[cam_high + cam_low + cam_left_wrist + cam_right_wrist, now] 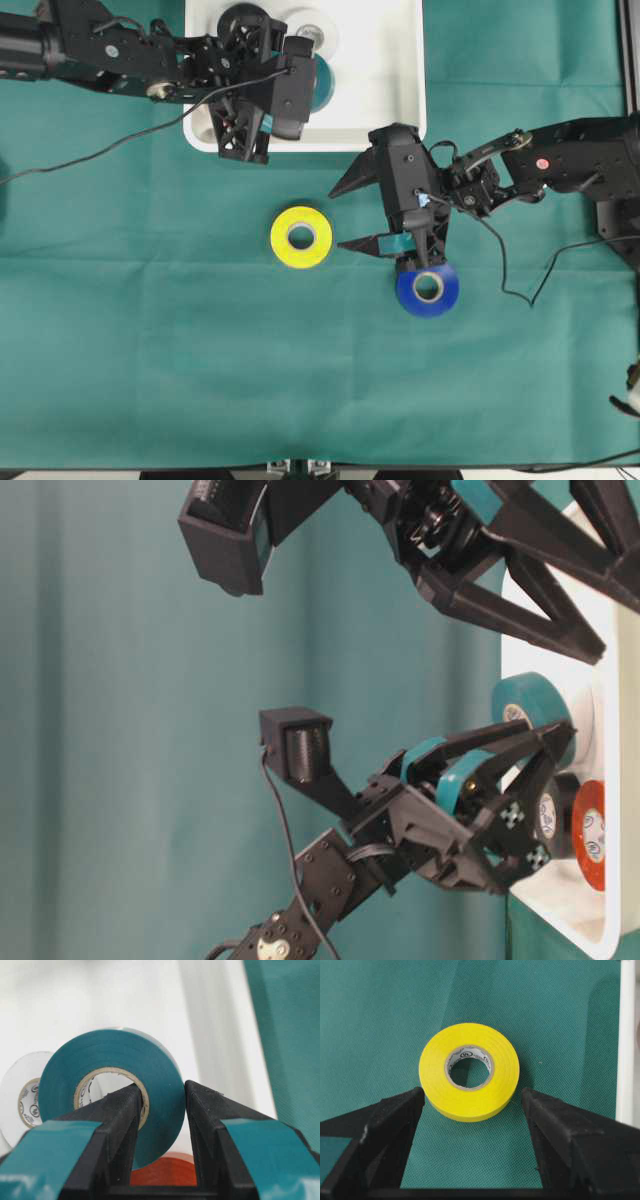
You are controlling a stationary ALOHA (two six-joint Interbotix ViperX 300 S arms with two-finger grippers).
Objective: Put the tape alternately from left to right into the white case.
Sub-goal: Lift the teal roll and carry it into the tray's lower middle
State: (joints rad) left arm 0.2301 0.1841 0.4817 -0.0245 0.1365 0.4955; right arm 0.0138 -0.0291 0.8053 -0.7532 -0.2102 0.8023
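**4 rolls at the case, 2 left on the counter**

Left gripper [262,122] – it hangs over the near-left part of the white case [400,100], jaws clamped on the wall of the teal roll [112,1090], 1 jaw through the cardboard core and the other on the outer face. The roll is carried roughly flat and, as far as the left wrist view shows, has not been let go, so this delivery counts as in hand, not finished. Just behind the held roll lies the white roll [22,1097], and directly beneath the jaws the red roll [165,1170] shows as an orange-red band. From table level a black roll [562,815] sits beside the red one, half hidden by the left arm, so its exact spot cannot be told. My reading: 3 rolls are already in the case and the teal makes the 4th once released.

Right gripper [352,215] – its jaws stand wide and grip nothing. The yellow roll [469,1071] lies flat on the green counter [150,330] just ahead of the fingertips, squarely between their lines and apart from both. The blue roll [427,289] lies flat at the base of the lower jaw, partly under the wrist, near the gripper but not in it.

Left to do, by my estimate – set down the teal, then bring in the yellow and the blue, 1 from each arm if the alternation holds.
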